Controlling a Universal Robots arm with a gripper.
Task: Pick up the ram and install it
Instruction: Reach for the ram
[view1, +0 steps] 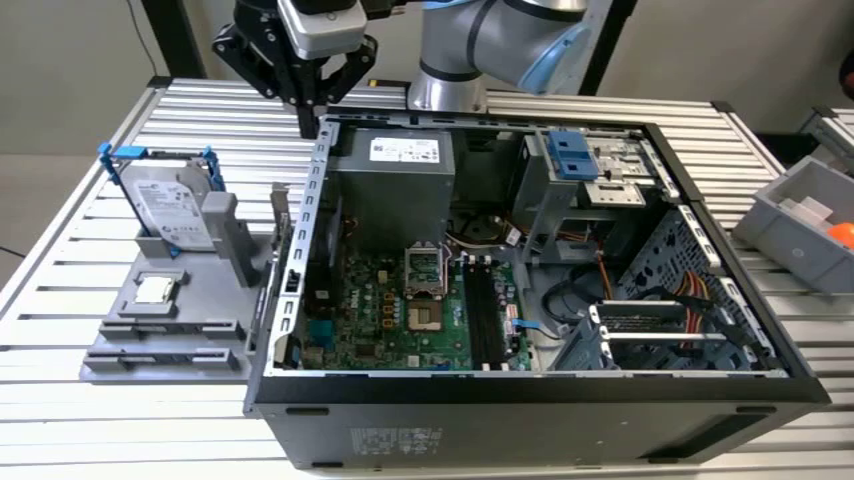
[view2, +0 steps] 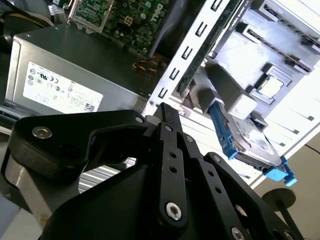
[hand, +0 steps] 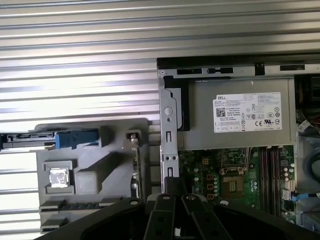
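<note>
Gripper (view1: 310, 116) hangs closed and empty by the rear left corner of the computer case (view1: 534, 410). Ram (view2: 212, 42) stands untouched in its gray holder (view1: 180, 330); pickup and install both pending.

This looks like a robotics lab bench. An open desktop computer case (view1: 534, 415) lies on its side on a slatted aluminium table (view1: 134, 430), its motherboard (view1: 387, 310) bared. Just beside the case, toward the exterior view's left, a grey fixture (view1: 214, 318) props up loose parts. Behind the case rises an industrial robot arm (view1: 501, 40). Off the case's other side sits a grey parts bin (view1: 787, 235).
</note>
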